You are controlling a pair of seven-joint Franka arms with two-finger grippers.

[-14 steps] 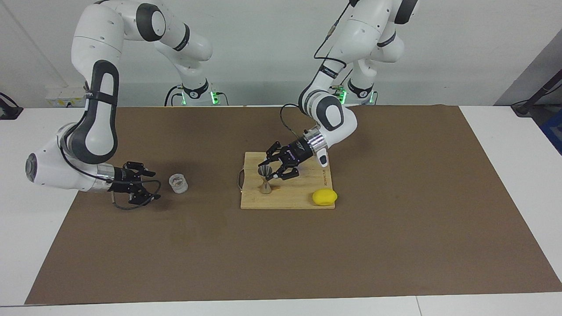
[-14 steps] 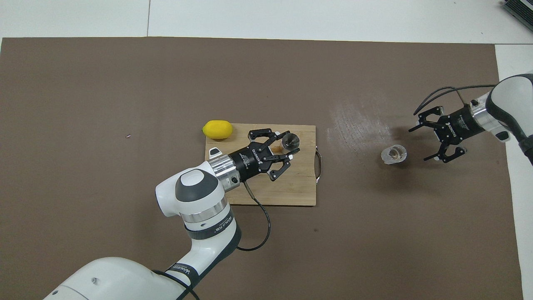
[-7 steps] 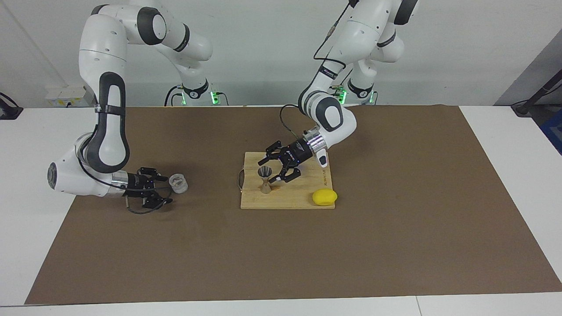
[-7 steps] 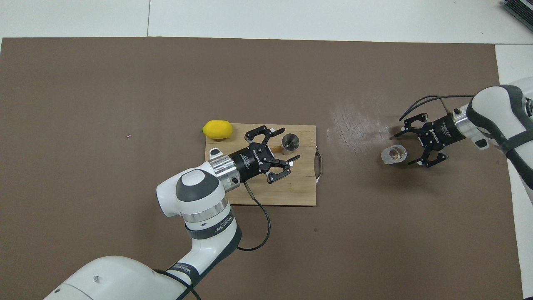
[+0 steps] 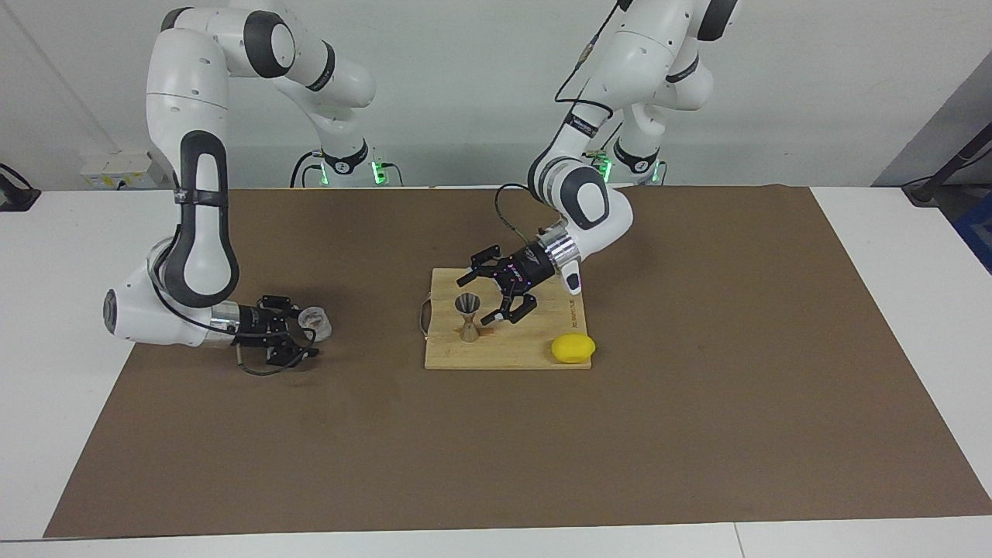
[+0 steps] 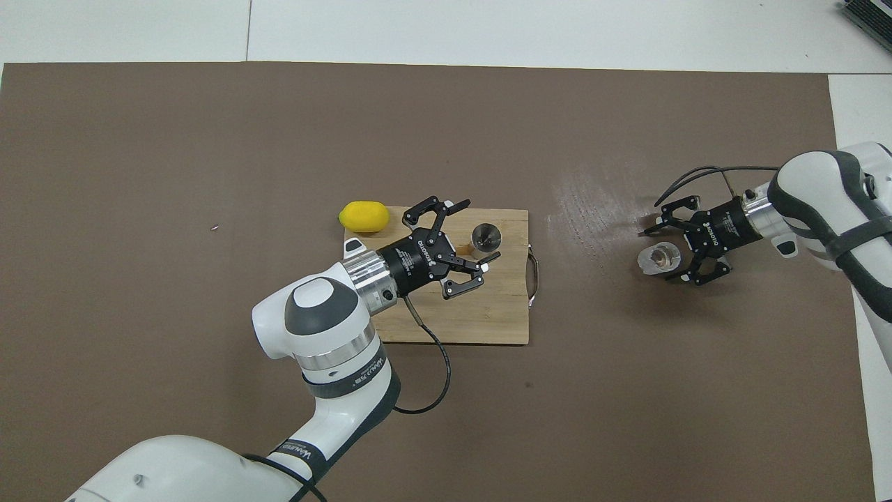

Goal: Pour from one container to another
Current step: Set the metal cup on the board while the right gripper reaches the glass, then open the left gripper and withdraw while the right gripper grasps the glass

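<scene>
Going across the facing view, starting at the right arm's end of the table.

The right gripper [image 5: 298,335] is low over the brown mat [image 5: 697,434], jaws wide open, one finger either side of the glass cup [image 5: 316,322]. Cup stands upright on the mat, near the mat's edge at the right arm's end, roughly midway between its robot-side edge and the edge away from the robots. Fingers look close to the glass but not closed on it; can't tell if either one touches. Cup not lifted.

Next, the cutting board [image 5: 535,349], mid-mat. The jigger [image 5: 468,317] stands upright on it, near the board's handle edge, the one toward the right arm's end. Nothing grips it.

The left gripper [image 5: 501,296] hovers over the board just beside the jigger, jaws fully spread and empty, clear of the jigger.

A lemon [image 5: 573,348] sits at the board's corner toward the left arm's end, away from the robots; not involved.

Progress, as a judgement: early. The jigger looks placed and free, ready as receiver. Left to do: close on the cup, lift, carry over to the jigger, tilt and pour. Cup holds something cloudy; can't tell what. No spill visible on mat or board.
</scene>
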